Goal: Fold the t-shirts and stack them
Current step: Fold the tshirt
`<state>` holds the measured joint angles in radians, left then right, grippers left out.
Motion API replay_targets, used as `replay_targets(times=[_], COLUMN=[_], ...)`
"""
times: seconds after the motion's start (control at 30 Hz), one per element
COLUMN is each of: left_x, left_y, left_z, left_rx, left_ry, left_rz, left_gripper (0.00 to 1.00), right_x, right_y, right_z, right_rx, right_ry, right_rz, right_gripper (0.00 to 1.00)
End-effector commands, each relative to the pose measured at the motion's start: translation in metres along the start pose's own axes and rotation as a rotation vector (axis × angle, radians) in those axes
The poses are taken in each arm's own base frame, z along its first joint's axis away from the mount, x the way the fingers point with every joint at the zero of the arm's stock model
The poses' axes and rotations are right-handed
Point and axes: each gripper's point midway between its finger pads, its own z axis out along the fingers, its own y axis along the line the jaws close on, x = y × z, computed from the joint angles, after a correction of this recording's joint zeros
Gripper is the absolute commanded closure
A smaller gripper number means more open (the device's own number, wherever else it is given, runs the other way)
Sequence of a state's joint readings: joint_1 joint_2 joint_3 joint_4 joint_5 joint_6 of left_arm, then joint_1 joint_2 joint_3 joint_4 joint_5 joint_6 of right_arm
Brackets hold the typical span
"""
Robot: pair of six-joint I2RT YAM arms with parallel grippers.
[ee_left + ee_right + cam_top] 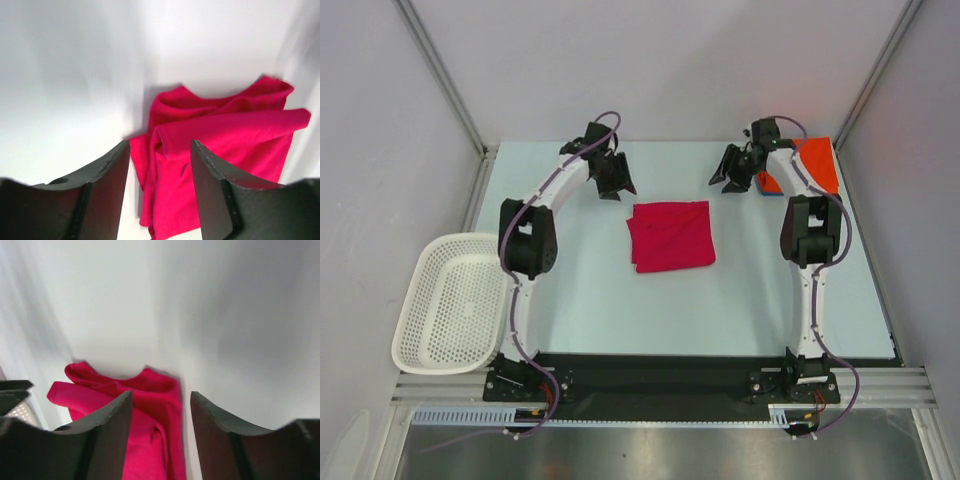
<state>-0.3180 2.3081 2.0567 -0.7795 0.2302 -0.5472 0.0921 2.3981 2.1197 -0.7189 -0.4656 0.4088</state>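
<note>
the crimson t-shirt (671,235) lies folded mid-table. left gripper (613,180) and right gripper (733,172) hover off its far corners, both spread, empty. orange t-shirt (817,160) and blue t-shirt (767,184) sit far right.

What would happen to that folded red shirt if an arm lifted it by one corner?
It would probably droop and unfold: the red shirt is soft cloth, its layers lying loose and rumpled in the left wrist view. It looks light, being thin fabric. Pushed, it would likely bunch up rather than slide whole.
</note>
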Motion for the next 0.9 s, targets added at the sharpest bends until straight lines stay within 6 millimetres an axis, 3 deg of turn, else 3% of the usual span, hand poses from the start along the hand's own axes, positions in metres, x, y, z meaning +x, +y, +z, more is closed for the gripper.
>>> replay_targets(times=[0.0, 0.03, 0.07, 0.1, 0.13, 0.17, 0.2, 0.23, 0.27, 0.3, 0.33, 0.4, 0.43, 0.57, 0.7, 0.77, 0.83, 0.87], left_x=[-0.049, -0.038, -0.032, -0.015, 0.004, 0.012, 0.037, 0.038, 0.051, 0.067, 0.072, 0.090, 0.094, 0.091, 0.070, 0.063, 0.048, 0.050], left_y=[-0.026, -0.041, -0.055, -0.060, -0.077, -0.091, -0.087, -0.106, -0.112, -0.115, -0.115, -0.113, -0.115, -0.109, -0.111, -0.100, -0.095, -0.085], left_z=[-0.066, -0.070, -0.084, -0.076, -0.078, -0.092, -0.080, -0.084, -0.085, -0.077, -0.073, -0.056, -0.050, -0.018, 0.006, 0.024, 0.032, 0.046], left_rx=[0.048, 0.121, 0.181, 0.240, 0.325, 0.391, 0.414, 0.497, 0.541, 0.586, 0.592, 0.618, 0.624, 0.618, 0.636, 0.633, 0.642, 0.619], left_ry=[-0.221, -0.186, -0.183, -0.142, -0.088, -0.091, -0.027, -0.056, -0.027, 0.006, 0.014, 0.086, 0.098, 0.089, 0.034, 0.030, -0.013, -0.002], left_rz=[0.047, 0.059, 0.069, 0.074, 0.083, 0.100, 0.083, 0.091, 0.085, 0.058, 0.041, 0.010, 0.000, -0.026, -0.017, -0.053, -0.055, -0.067], left_gripper=[0.43, 0.43, 0.47, 0.50, 0.53, 0.58, 0.61, 0.64, 0.70, 0.75, 0.75, 0.78, 0.79, 0.80, 0.80, 0.80, 0.80, 0.80], right_x=[-0.017, -0.016, 0.010, 0.023, 0.024, 0.047, 0.059, 0.060, 0.068, 0.083, 0.086, 0.101, 0.097, 0.095, 0.082, 0.063, 0.058, 0.048], right_y=[0.019, 0.028, 0.019, 0.031, 0.052, 0.046, 0.054, 0.074, 0.079, 0.078, 0.077, 0.076, 0.076, 0.062, 0.053, 0.055, 0.043, 0.044], right_z=[-0.057, -0.067, -0.060, -0.062, -0.078, -0.071, -0.073, -0.077, -0.075, -0.063, -0.061, -0.047, -0.039, -0.007, 0.017, 0.024, 0.040, 0.041], right_rx=[0.039, 0.016, 0.018, -0.037, -0.091, -0.096, -0.139, -0.209, -0.244, -0.269, -0.282, -0.303, -0.320, -0.347, -0.425, -0.476, -0.484, -0.488], right_ry=[-0.065, -0.081, -0.017, 0.008, -0.034, 0.010, 0.028, -0.003, 0.016, 0.048, 0.053, 0.104, 0.085, 0.091, 0.060, -0.002, 0.003, -0.016], right_rz=[-0.072, -0.092, -0.059, -0.057, -0.073, -0.047, -0.033, -0.063, -0.021, 0.005, 0.002, 0.033, 0.021, 0.055, 0.056, 0.051, 0.075, 0.070], right_gripper=[0.43, 0.43, 0.43, 0.44, 0.44, 0.46, 0.49, 0.51, 0.57, 0.64, 0.64, 0.73, 0.78, 0.96, 1.00, 1.00, 1.00, 1.00])
